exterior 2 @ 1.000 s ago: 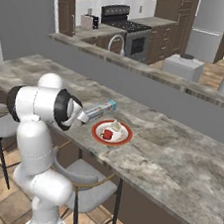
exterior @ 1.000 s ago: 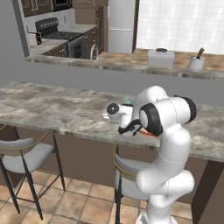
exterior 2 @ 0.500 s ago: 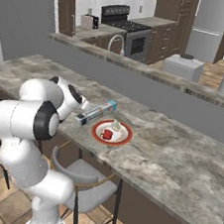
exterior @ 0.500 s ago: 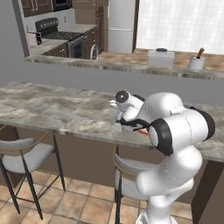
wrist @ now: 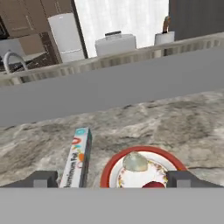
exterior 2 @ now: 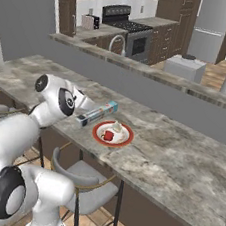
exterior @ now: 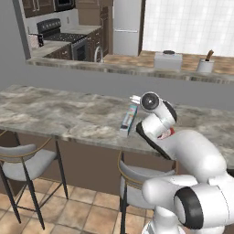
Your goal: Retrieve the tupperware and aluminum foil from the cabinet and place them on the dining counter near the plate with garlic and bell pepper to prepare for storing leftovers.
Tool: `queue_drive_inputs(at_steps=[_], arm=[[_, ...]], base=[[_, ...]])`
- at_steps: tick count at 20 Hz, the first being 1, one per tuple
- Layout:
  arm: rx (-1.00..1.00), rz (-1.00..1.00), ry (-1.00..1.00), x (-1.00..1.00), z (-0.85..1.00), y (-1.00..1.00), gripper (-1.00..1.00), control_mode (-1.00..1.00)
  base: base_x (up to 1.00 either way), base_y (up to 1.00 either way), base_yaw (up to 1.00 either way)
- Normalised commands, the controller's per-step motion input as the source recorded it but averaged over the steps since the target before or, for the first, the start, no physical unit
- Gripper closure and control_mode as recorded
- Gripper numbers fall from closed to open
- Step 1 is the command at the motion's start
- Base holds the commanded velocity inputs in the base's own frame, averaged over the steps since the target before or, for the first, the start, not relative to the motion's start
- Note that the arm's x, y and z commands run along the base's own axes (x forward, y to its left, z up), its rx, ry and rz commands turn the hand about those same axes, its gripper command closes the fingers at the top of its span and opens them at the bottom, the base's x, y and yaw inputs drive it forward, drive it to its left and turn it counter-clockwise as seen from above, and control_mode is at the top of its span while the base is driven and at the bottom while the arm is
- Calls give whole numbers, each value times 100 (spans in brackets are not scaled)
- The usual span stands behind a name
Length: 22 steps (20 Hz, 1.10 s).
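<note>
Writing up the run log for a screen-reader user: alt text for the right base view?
An aluminum foil box lies flat on the marble dining counter, just left of a red-rimmed plate holding a red bell pepper piece and pale garlic. The white robot arm rises at lower left, above two stools; a kitchen with a stove sits behind.

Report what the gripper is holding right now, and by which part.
Nothing is held. The gripper is open, and the long aluminum foil box lies flat on the marble counter beside the red-rimmed plate.
</note>
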Motion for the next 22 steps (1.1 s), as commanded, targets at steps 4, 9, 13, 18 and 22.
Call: queue_drive_inputs(at_steps=[4, 9, 13, 18, 22], arm=[[0, 7, -3, -100, 99, -46, -100, -100], [-1, 19, 10, -100, 90, -10, -100, -100], [-6, 21, 21, -100, 80, 0, -100, -100], [-13, 20, 22, -100, 38, 2, -100, -100], [-15, 19, 19, -89, 3, 14, -100, -100]], base=[[0, 0, 0], [0, 0, 0], [0, 0, 0], [0, 0, 0], [0, 0, 0]])
